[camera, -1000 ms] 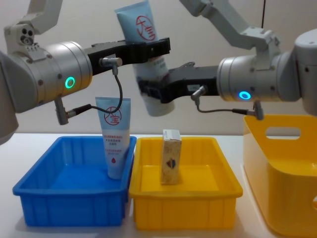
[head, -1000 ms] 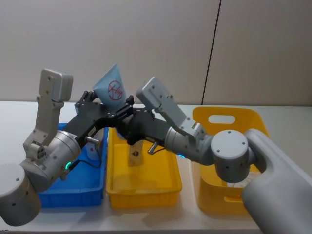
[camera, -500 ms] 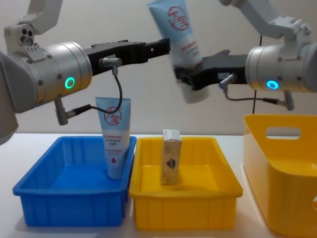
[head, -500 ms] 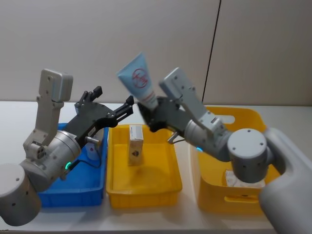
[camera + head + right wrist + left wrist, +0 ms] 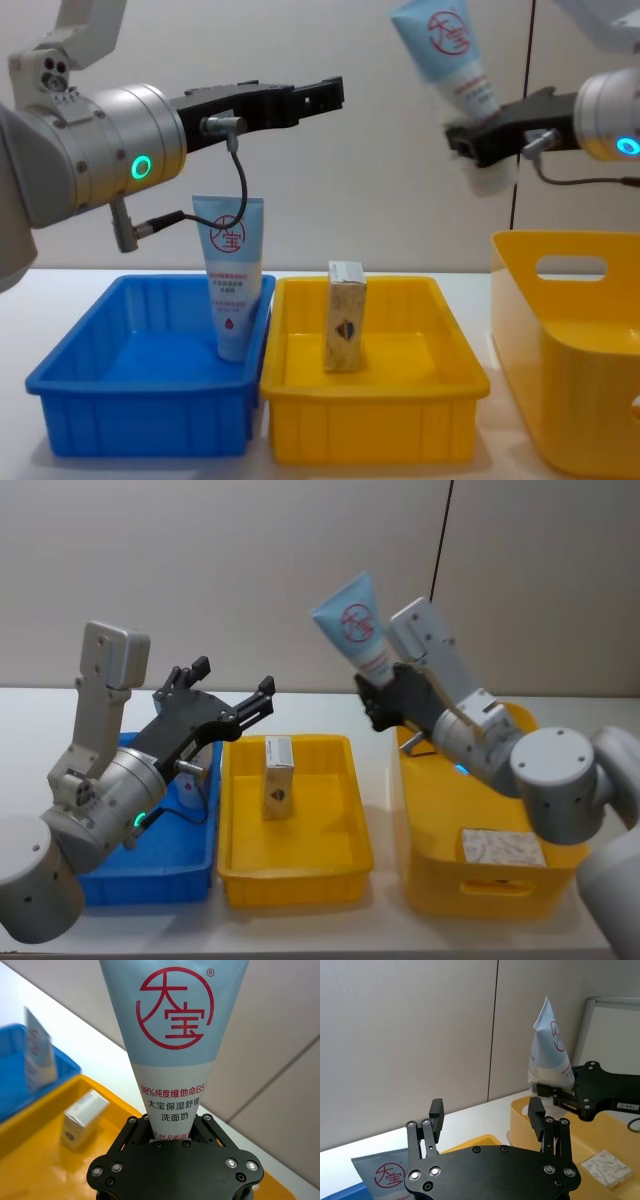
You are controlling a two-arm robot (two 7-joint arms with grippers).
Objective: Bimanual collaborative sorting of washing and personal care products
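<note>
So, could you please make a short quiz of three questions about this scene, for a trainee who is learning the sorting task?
1. True or false: the left gripper holds a tube.
2. Where does the small cream carton stand?
A. in the blue tray
B. in the yellow tray
C. in the deep yellow bin
3. Fill in: the second tube leans upright in the ____ tray.

Key
1. False. It is open and empty; the right gripper is shut on the raised squeeze tube.
2. B, the yellow tray.
3. Blue; it leans on the wall of the blue tray.
</note>
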